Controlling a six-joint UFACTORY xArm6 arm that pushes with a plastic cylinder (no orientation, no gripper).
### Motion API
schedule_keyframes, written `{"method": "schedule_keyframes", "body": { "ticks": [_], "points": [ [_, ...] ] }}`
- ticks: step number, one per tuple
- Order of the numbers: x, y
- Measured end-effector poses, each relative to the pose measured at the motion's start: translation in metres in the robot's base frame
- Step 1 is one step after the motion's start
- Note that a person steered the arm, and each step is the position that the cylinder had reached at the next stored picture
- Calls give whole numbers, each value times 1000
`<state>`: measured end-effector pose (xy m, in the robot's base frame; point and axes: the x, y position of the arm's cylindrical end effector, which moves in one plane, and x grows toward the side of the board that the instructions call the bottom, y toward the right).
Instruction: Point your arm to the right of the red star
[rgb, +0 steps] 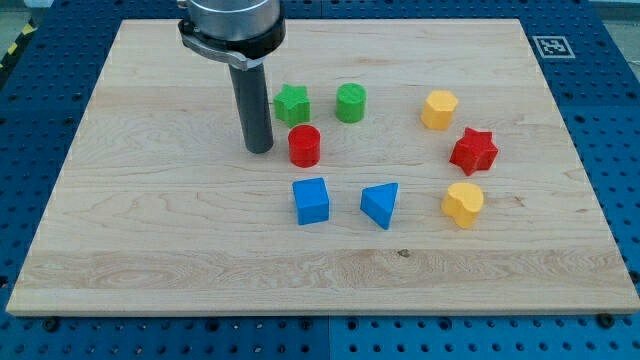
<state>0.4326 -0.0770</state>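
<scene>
The red star (473, 150) lies on the wooden board (150, 230) at the view's right, between a yellow hexagonal block (439, 109) above it and a yellow block (463, 204) below it. My tip (260, 150) rests on the board left of centre, just left of the red cylinder (304, 146) and below-left of the green star (292, 104). It is far to the left of the red star.
A green cylinder (351, 103) sits right of the green star. A blue cube (311, 201) and a blue triangular block (381, 204) lie below the red cylinder. A fiducial tag (551, 45) marks the board's top right corner.
</scene>
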Motion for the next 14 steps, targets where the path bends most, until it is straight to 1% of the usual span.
{"method": "schedule_keyframes", "body": {
  "ticks": [1,2,3,4,5,6,7,8,9,10,11,13,14],
  "points": [
    [0,0],
    [0,-21],
    [-33,-75],
    [-120,-90],
    [-179,-57],
    [-206,20],
    [-215,124],
    [-204,232],
    [-147,299],
    [-64,326],
    [11,333],
    [16,328],
    [16,310]
  ]
}}
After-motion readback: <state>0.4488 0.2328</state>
